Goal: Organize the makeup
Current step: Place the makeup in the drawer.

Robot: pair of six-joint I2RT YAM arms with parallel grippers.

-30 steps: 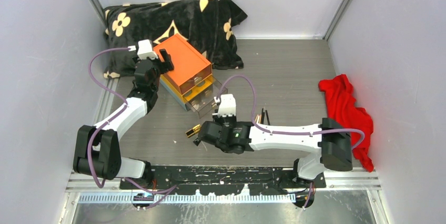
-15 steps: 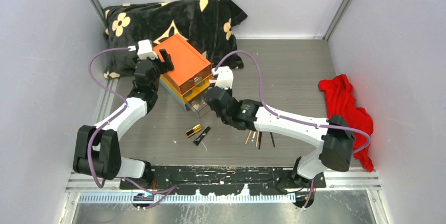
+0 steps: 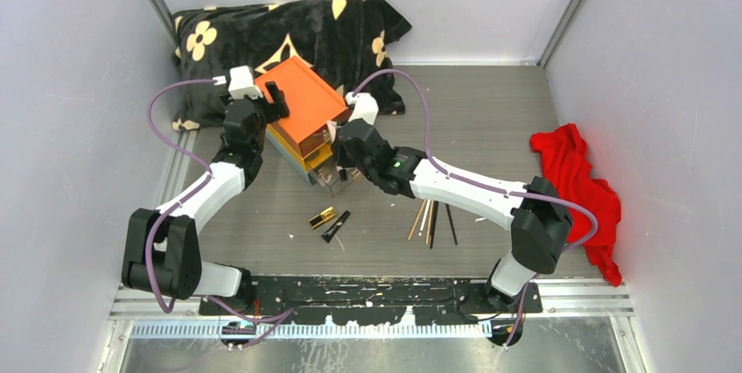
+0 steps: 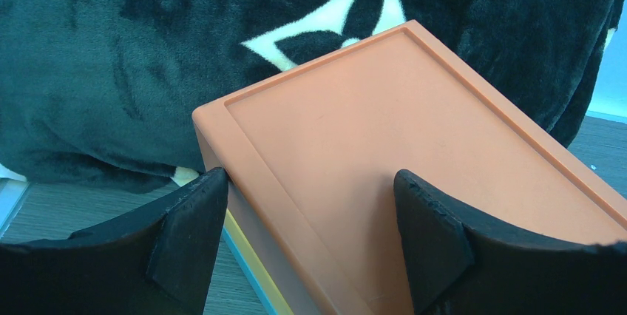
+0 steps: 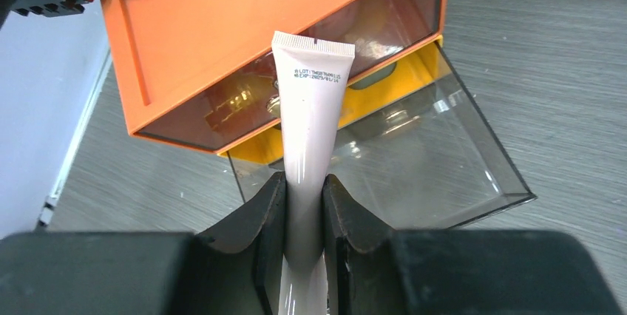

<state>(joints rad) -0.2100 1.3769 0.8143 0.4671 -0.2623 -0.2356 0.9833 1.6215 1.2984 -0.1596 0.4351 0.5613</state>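
Note:
My right gripper point(image 5: 303, 204) is shut on a pale pink tube point(image 5: 310, 115) and holds it, crimped end forward, over the open clear drawer point(image 5: 429, 167) of the orange-topped drawer box point(image 5: 236, 26). In the top view this gripper point(image 3: 339, 156) is at the box's front. My left gripper point(image 4: 310, 241) is open. Its fingers point(image 4: 185, 234) straddle the box's left corner point(image 4: 355, 152), one at the side and one over the lid. A gold-black lipstick point(image 3: 322, 217), a black tube point(image 3: 335, 226) and thin tan and black brushes point(image 3: 430, 220) lie on the table.
A black pillow with cream flowers point(image 3: 289, 31) lies behind the box. A red cloth point(image 3: 577, 185) lies at the right wall. White walls close in the table on three sides.
My right arm has swung from beside the lipstick at the front up to the drawer box, carrying the pink tube. The brushes now show. The left arm has not moved.

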